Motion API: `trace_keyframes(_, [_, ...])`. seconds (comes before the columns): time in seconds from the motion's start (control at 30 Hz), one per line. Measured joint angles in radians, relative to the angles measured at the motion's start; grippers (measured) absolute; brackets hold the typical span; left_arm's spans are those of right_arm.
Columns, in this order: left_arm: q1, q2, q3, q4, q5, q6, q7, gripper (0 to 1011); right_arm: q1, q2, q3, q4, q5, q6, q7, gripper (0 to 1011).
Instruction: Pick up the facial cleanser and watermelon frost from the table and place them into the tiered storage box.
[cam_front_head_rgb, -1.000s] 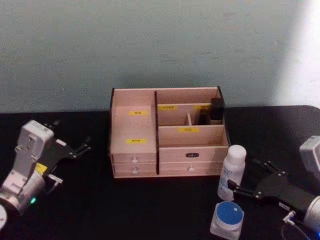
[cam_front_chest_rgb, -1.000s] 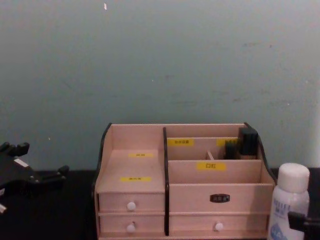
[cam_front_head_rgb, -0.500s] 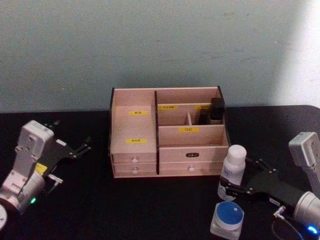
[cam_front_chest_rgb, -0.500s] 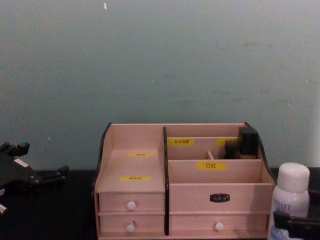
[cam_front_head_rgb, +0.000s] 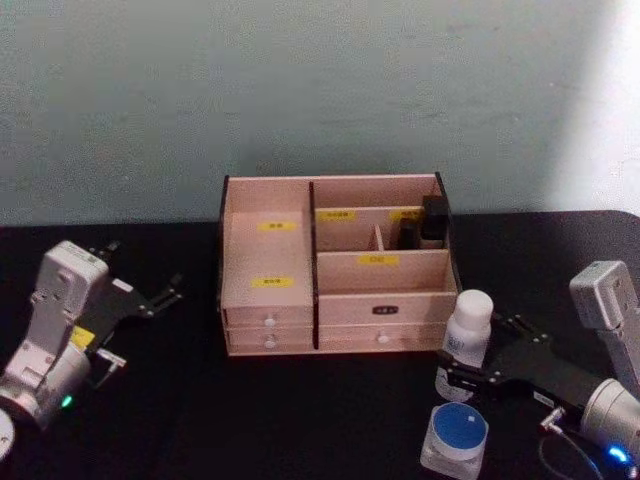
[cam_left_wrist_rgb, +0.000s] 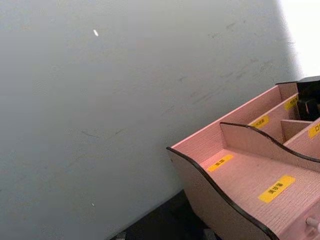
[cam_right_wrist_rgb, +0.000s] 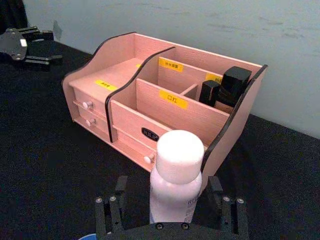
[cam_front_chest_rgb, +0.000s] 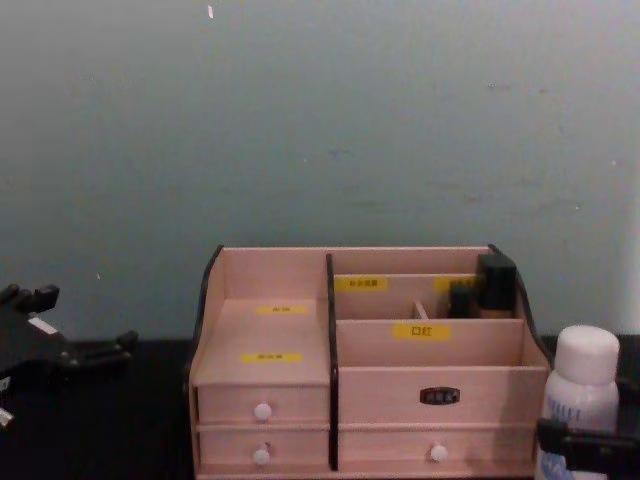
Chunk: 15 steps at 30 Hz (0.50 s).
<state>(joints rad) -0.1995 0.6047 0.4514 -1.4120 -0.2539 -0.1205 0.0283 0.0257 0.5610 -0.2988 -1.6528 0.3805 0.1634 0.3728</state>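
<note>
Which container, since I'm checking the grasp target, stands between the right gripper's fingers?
The facial cleanser, the tall white-capped bottle; the open right gripper straddles it, while the watermelon frost, a squat blue-lidded jar, sits outside its fingers.

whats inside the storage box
Two small dark bottles stand in the back right compartment of the tiered storage box; other open compartments look empty. Shut drawers hide their contents.

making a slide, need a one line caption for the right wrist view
Open right gripper brackets the upright facial cleanser beside the tiered storage box; left gripper parked
</note>
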Motion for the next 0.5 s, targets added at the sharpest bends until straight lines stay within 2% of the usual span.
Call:
trace_keyframes(0.17, [0.0, 0.0, 0.0, 0.0, 0.0, 0.0, 0.0, 1001, -0.001, 0.001, 0.0, -0.002, 0.001, 0.0, 0.0, 996])
trace_keyframes(0.37, [0.0, 0.0, 0.0, 0.0, 0.0, 0.0, 0.0, 1001, -0.002, 0.003, 0.001, -0.003, 0.004, -0.001, 0.0, 865])
trace_keyframes(0.5, [0.0, 0.0, 0.0, 0.0, 0.0, 0.0, 0.0, 1001, -0.003, 0.003, 0.001, -0.003, 0.005, -0.001, -0.001, 743])
